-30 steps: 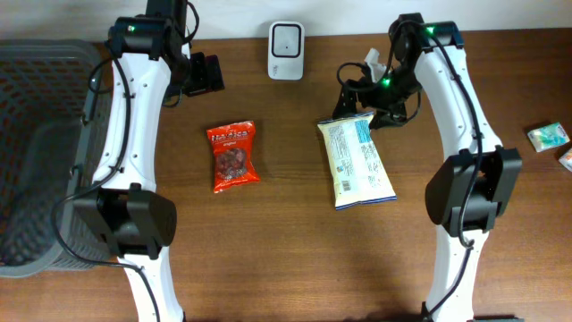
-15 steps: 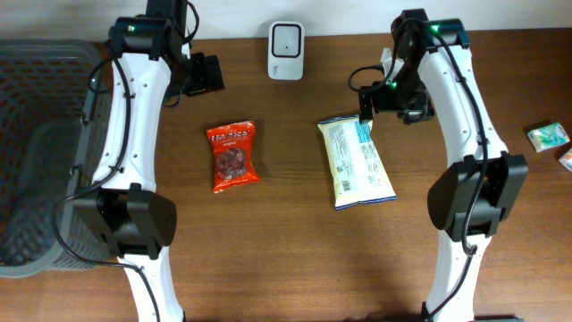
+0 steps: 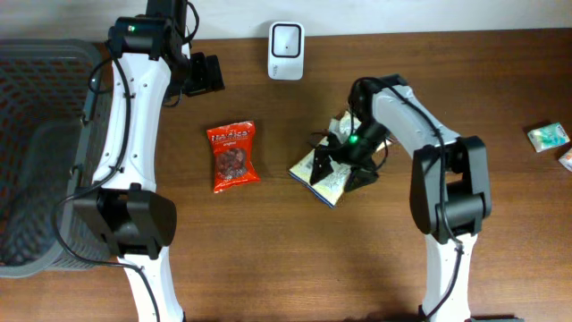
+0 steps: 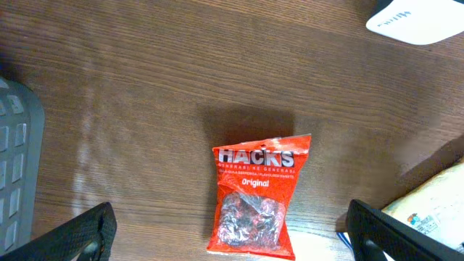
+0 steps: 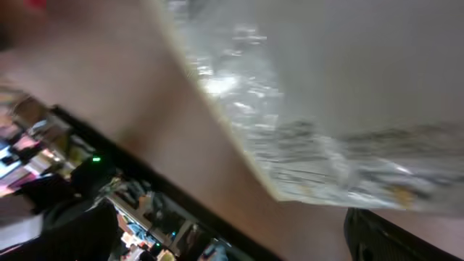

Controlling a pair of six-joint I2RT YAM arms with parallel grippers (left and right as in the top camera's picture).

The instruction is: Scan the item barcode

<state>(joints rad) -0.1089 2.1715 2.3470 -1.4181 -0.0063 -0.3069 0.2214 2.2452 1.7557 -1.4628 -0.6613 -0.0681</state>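
The cream snack bag [image 3: 315,170] with blue print lies skewed on the brown table, right of centre, partly hidden by my right gripper [image 3: 340,168]. That gripper is low over it and open, one dark finger on each side. In the blurred right wrist view the bag [image 5: 326,109] fills the top, ahead of the open right gripper [image 5: 225,228]. A red HACKS candy bag [image 3: 234,156] lies flat left of centre. The white scanner [image 3: 286,38] stands at the back edge. My left gripper [image 3: 204,76] hangs open and empty high over the red bag [image 4: 257,199].
A dark mesh basket [image 3: 36,152] takes up the left side of the table. Two small packets [image 3: 547,136] lie at the far right edge. In the left wrist view the basket's corner [image 4: 14,167] and the scanner's edge [image 4: 420,18] show.
My right arm has swung from near the back edge down toward the table's middle. The cream bag has shifted left and turned askew under it. The left arm has not moved.
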